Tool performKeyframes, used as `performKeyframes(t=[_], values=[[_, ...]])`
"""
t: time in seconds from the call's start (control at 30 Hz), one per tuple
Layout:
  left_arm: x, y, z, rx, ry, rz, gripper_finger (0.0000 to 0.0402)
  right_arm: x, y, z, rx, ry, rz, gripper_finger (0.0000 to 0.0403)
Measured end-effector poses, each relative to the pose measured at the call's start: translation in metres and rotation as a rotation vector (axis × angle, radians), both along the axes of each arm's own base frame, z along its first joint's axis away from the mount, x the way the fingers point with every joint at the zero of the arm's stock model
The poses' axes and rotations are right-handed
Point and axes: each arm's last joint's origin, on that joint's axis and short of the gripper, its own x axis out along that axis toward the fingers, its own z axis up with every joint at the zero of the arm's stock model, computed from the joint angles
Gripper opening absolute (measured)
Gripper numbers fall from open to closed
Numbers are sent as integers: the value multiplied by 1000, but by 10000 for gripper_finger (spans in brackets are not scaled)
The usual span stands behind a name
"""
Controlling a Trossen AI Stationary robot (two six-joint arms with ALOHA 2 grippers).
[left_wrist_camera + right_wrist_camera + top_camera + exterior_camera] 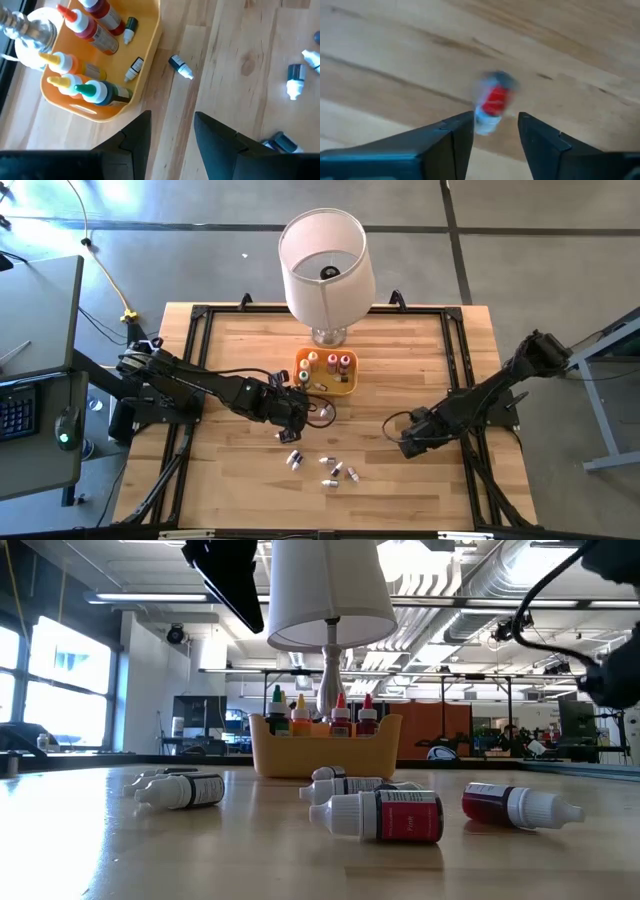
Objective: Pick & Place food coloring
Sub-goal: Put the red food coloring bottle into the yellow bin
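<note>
I have the right end effector (495,131) spread over a small red-labelled, white-capped food coloring bottle (491,102) lying on the wooden surface just ahead of its fingertips — not gripped. Next I'd lower and close. Left end effector (172,132) hovers spread, empty, beside the orange plastic tray (145,55).

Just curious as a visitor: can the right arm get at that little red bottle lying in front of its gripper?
Probably yes. The right gripper stands open right above the red bottle, which lies alone on the bare wooden table with nothing between them.
</note>
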Motion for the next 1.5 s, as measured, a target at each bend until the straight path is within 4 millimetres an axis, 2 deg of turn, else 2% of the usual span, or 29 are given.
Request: performKeyframes(t=[0.23, 0.4, 0.5, 0.63, 0.83, 0.97, 1.2, 1.37, 1.5], values=[[0, 0, 0, 22, 13, -32, 145, -12, -8, -18, -5, 22, -14, 145], [0, 1, 0, 47, 6, -21, 145, -8, -8, -18, -27, -60, 130, 144], [0, 1, 0, 50, 6, -19, 145, -4, -7, -13, -42, -82, 216, 144], [1, 1, 0, 49, 3, -19, 145, 3, -6, -6, -88, -131, 247, 144], [1, 1, 0, 47, 0, -12, 145, 15, -1, 18, -134, -154, 257, 144], [1, 1, 0, 45, 0, -13, 145, 16, -2, 27, -191, -152, 351, 144], [1, 1, 0, 41, 1, -14, 145, 17, -23, 18, -373, -150, 289, 151], [1, 1, 0, 34, 3, -18, 145, 24, -34, 12, -345, -184, 269, 162], [1, 1, 0, 34, 4, -18, 145, 29, -36, 6, -287, -266, 270, 162]])
